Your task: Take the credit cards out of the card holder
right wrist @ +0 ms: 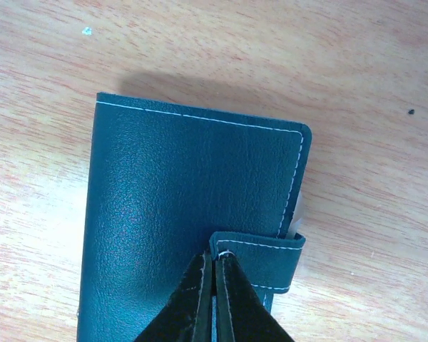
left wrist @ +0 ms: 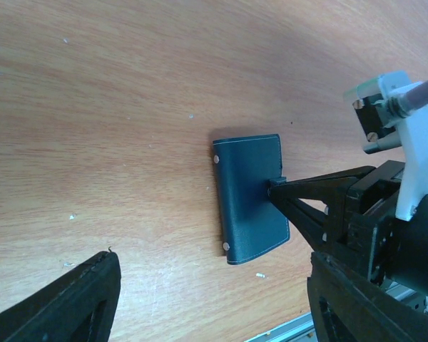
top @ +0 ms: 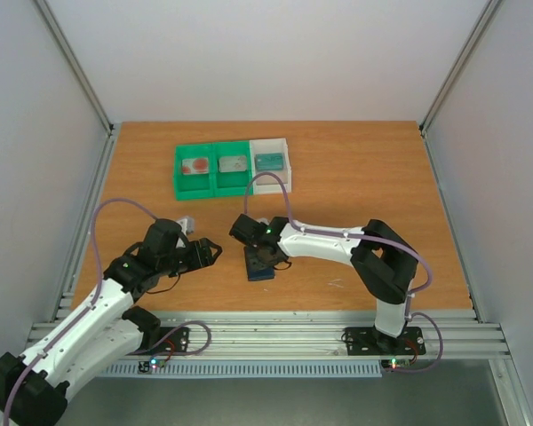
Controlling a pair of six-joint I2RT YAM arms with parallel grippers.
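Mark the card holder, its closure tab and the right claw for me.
card holder (right wrist: 185,192), right wrist view, middle of its cover.
closure tab (right wrist: 274,263), right wrist view, the strap's face.
right claw (right wrist: 214,261), right wrist view, between its fingertips.

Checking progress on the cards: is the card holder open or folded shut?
Shut: the card holder lies folded flat on the table, its tab wrapped over the front cover.

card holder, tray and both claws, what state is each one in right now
card holder, closed, flat on the table, tab wrapped over its edge
right claw, shut on the card holder's tab
left claw, open, empty, beside the card holder
tray, one item lying in each of three compartments
credit card, out, lying in the tray's left compartment
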